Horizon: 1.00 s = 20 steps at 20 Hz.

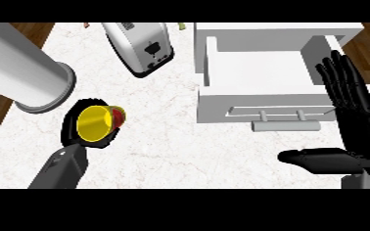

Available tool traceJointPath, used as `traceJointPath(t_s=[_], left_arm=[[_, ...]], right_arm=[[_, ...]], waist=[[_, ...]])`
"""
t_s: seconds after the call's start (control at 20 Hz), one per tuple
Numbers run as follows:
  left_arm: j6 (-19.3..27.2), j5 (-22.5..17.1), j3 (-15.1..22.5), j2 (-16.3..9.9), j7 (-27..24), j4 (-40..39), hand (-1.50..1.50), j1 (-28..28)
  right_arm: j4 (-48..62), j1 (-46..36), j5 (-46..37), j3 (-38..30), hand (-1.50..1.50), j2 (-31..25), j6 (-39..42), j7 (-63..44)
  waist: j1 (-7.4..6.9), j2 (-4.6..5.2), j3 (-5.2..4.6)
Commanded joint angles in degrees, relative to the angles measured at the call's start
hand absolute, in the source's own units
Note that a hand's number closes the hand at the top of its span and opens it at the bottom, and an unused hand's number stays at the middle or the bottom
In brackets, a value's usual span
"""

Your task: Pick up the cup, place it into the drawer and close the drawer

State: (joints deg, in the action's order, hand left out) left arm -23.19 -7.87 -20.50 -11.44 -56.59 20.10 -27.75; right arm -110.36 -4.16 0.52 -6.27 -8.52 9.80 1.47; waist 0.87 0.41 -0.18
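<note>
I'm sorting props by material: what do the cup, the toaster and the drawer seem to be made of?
Cup: seemingly glossy plastic, flat yellow inside, red outside. Toaster: likely brushed metal, silver-grey sheen, with black lever and base. Drawer: painted wood or laminate, matte white, uniform; its handle looks like grey metal.

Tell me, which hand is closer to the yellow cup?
The left hand: it is curled round the cup. The right hand is far across, open beside the drawer.
</note>
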Motion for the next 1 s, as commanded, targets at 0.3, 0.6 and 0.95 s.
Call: traceJointPath(t_s=[0.3, 0.6, 0.95], left_arm=[[-2.4, -1.9, 1.6, 1.1, -0.2, 9.8, 1.5, -3.6], [5.5, -1.4, 6.2, 5.8, 8.3, 24.4, 1.5, -5.2], [13.5, -1.8, 11.0, 10.0, 25.1, 39.3, 1.5, -10.6]], right_arm=[[-0.1, 2.7, 1.1, -2.0, -1.5, -1.4, 1.7, 1.4], [-1.6, 3.5, -0.1, -1.4, -1.5, -0.2, 0.3, 0.4], [2.4, -0.5, 0.7, -2.8, -1.5, -1.7, 1.3, 0.9]], waist=[[-0.61, -0.57, 0.2], [-1.31, -0.9, 0.26], [-1.36, -0.67, 0.23]])
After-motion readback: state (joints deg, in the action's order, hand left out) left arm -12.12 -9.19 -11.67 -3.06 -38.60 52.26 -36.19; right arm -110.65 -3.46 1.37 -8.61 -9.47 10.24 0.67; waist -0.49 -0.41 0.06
